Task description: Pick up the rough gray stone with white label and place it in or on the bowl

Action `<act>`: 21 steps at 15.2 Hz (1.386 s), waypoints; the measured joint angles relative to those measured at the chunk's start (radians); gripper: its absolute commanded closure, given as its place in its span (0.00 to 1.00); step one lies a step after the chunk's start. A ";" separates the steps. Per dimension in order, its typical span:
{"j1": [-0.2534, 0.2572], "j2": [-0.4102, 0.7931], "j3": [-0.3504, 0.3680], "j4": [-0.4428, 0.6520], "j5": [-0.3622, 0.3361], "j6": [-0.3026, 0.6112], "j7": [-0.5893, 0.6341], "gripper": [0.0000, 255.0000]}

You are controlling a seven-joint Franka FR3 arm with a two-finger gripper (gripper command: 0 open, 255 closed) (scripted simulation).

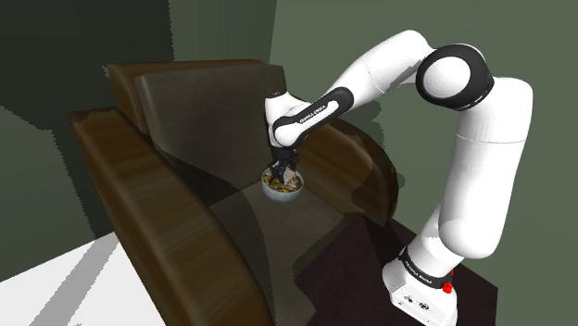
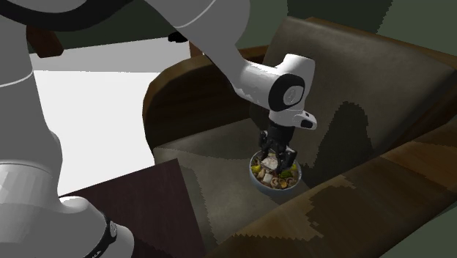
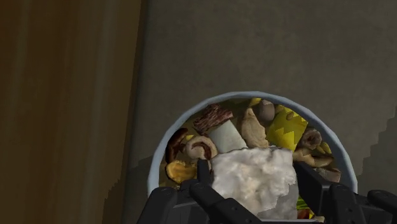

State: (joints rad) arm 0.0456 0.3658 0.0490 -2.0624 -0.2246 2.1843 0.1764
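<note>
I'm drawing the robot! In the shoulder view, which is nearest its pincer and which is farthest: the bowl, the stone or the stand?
1. stone: clasped between the fingers of the pincer.
2. bowl: right under it, on the seat.
3. stand: far off, at the view's lower right.

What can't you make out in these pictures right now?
1. Label on the stone: the wrist view shows a rough pale face; its other sides are turned away.
2. Whether the stone touches the food: the gripper covers that spot in the shoulder view.
3. Near rim of the bowl: in the wrist view, the fingers and the bottom edge cut it off.
</note>
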 measured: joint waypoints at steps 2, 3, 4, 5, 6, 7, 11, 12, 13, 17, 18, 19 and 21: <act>0.000 0.001 0.000 0.001 0.000 0.001 0.000 1.00; 0.000 0.001 0.000 0.001 0.000 0.001 0.000 1.00; 0.000 0.001 0.000 0.001 0.000 0.001 0.000 1.00; 0.000 0.001 0.000 0.001 0.000 0.001 0.000 1.00; 0.000 0.001 0.000 0.001 -0.001 0.001 0.000 0.00; 0.000 0.002 0.000 0.000 -0.001 0.002 0.000 0.00; 0.000 0.003 0.000 0.000 -0.001 0.003 0.000 0.00; 0.000 0.003 0.000 0.000 -0.001 0.003 0.000 0.00; 0.001 -0.004 0.001 0.008 0.002 -0.011 -0.001 0.00; 0.008 -0.050 0.011 0.051 0.018 -0.099 -0.009 0.00; 0.008 -0.051 0.011 0.056 0.019 -0.105 -0.010 0.00; 0.008 -0.051 0.011 0.060 0.019 -0.109 -0.011 0.00; 0.008 -0.050 0.011 0.063 0.019 -0.113 -0.012 0.00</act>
State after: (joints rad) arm 0.0534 0.3155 0.0603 -1.9994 -0.2053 2.0718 0.1645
